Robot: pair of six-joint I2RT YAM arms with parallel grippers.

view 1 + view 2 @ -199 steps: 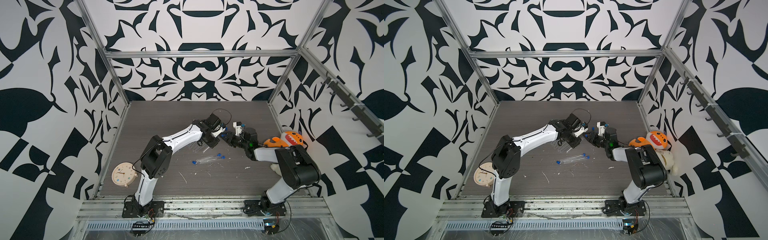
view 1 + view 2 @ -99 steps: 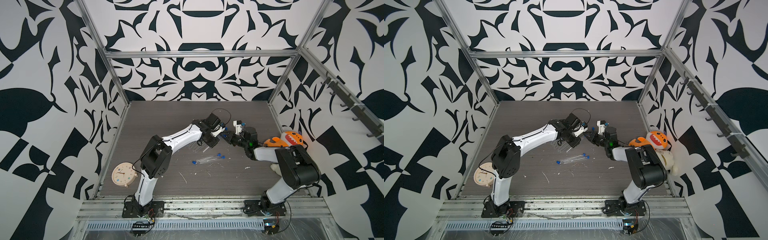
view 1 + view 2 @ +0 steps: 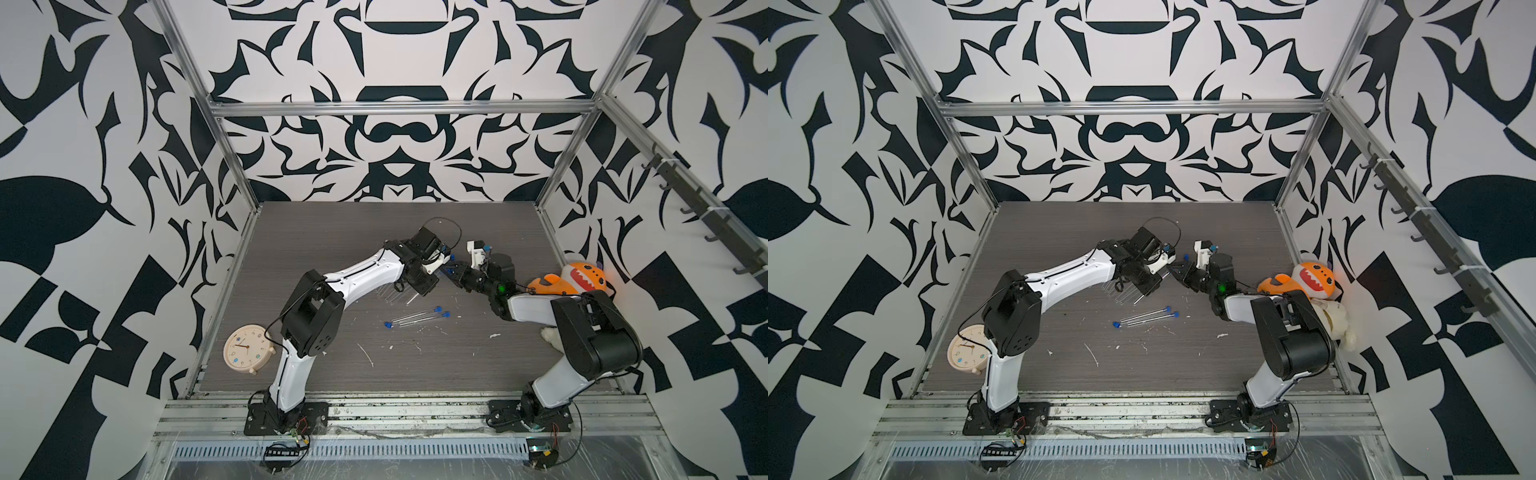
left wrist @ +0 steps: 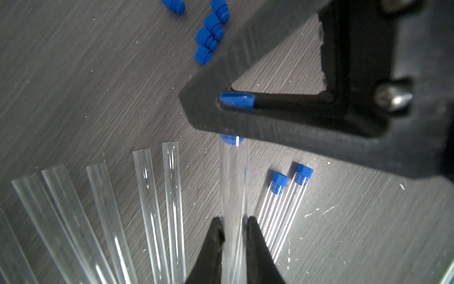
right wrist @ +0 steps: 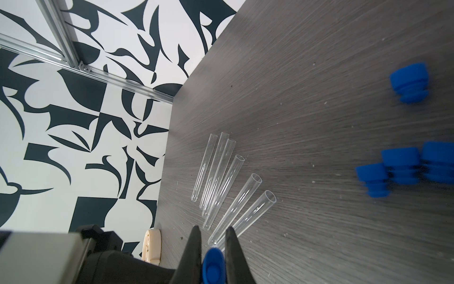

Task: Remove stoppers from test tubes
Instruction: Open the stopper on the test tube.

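Left hand [image 4: 234, 221]: clamped shut low on the held tube [image 4: 233, 177], which it carries above the surface [image 3: 332, 232].
Right hand [image 5: 213, 230]: pinched closed on the stopper [image 5: 213, 269], which is seated in the held tube's mouth.
Empty tubes [image 5: 221, 177]: several, fanned flat beneath the left hand.
Loose stoppers [image 4: 207, 37]: small cluster near the right hand.
Capped tubes [image 3: 417, 319]: three, lying together nearer the front.
Risk: an off-axis pull could crack the thin tube. A weak pinch could slip off the stopper's head. A sudden release could jolt the tube down onto the fan below.
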